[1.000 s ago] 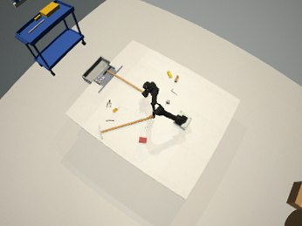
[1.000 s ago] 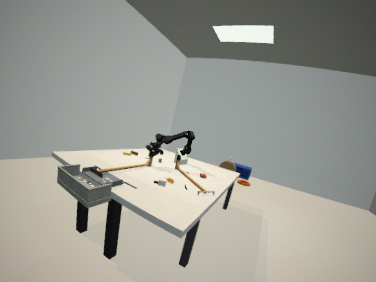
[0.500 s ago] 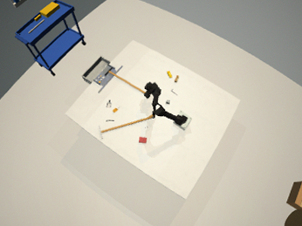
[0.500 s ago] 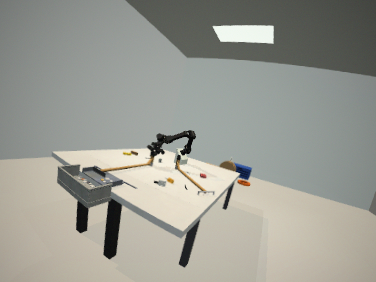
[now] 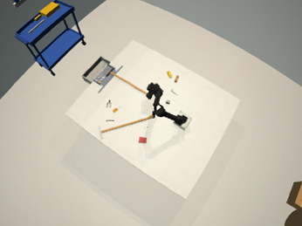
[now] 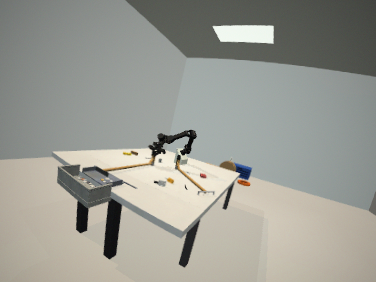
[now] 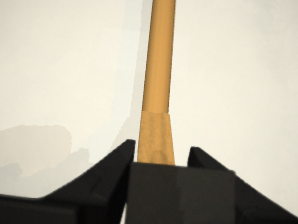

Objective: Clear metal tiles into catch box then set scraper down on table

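Note:
My gripper (image 5: pixel 148 94) (image 6: pixel 153 159) (image 7: pixel 161 151) is shut on the wooden handle of the long scraper (image 5: pixel 128 83) (image 6: pixel 129 167) (image 7: pixel 160 60). The handle runs from the fingers to the steel bench plate (image 5: pixel 105 70) (image 6: pixel 95 173), where the scraper's head is too small to make out clearly. A few small tiles (image 5: pixel 101 78) (image 6: pixel 103 179) show on the plate. The grey catch box (image 6: pixel 85 193) hangs at the table edge beyond the plate, and small pieces show inside it. The exact number of tiles cannot be told.
A second long-handled tool (image 5: pixel 127 125) (image 6: pixel 190 180) lies on the table, its handle end near the arm. A red block (image 5: pixel 142 140) (image 6: pixel 203 175), an orange piece (image 5: pixel 115 110) (image 6: pixel 170 180), a yellow piece (image 5: pixel 169 74) and other small items lie around. A blue cart (image 5: pixel 61 45) stands beyond the table.

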You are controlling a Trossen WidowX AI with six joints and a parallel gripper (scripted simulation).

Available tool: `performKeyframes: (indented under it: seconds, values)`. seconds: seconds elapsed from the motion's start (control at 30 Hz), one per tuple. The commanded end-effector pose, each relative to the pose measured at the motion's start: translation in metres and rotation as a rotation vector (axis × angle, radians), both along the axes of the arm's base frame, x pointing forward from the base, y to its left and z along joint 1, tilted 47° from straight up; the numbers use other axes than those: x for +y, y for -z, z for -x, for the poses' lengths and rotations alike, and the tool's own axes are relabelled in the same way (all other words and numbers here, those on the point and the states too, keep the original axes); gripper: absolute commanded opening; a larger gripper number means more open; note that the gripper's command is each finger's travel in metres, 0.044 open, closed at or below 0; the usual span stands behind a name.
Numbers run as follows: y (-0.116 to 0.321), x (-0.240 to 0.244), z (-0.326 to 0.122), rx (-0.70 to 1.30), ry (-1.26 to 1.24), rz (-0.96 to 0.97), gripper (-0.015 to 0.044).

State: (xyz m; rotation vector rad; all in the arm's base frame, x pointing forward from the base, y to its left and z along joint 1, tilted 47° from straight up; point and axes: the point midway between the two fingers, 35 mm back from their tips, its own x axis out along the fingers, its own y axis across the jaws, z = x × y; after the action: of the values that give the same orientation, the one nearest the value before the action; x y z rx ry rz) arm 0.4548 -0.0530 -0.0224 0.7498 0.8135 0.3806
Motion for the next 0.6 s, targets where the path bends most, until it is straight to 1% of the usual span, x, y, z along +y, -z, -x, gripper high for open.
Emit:
performKeyframes:
  seconds: [0.0,0.57]
  values:
    - [-0.004,-0.006,0.007,-0.01,0.013,0.003,0.0]
    - [-0.001,-0.006,0.033,-0.01,0.015,0.003,0.0]
